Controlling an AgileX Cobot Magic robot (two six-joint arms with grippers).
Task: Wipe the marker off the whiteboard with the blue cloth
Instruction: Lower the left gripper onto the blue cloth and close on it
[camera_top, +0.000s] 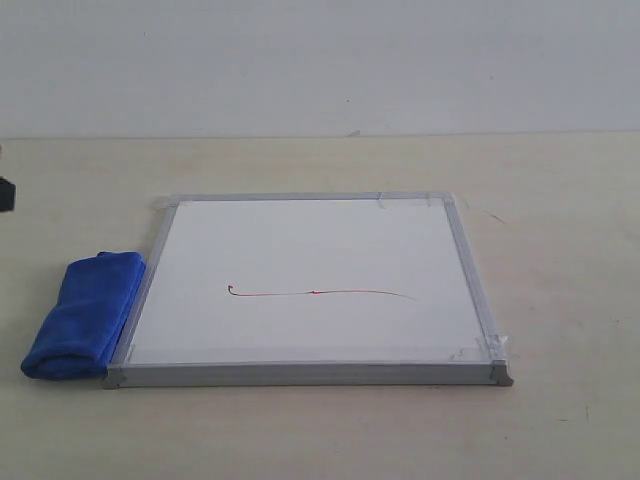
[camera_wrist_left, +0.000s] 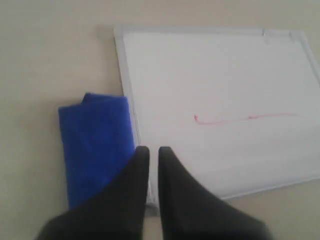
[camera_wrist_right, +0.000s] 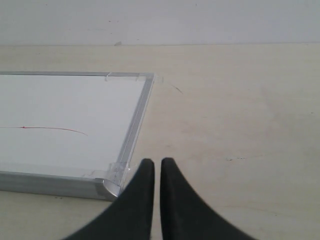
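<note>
The whiteboard lies flat on the table, silver-framed with taped corners. A thin red marker line runs across its middle, hooked at its left end. Against the board's left edge rests the folded blue cloth. In the left wrist view, my left gripper hangs slightly open above the board's frame beside the cloth, holding nothing; the marker line shows beyond. My right gripper is shut and empty, off the board's corner, with the marker line's tail in sight. Only the tip of my left gripper appears in the exterior view.
The pale wooden table spreads around the board, with a white wall behind. The dark tip of my left gripper pokes in at the far left edge of the exterior view.
</note>
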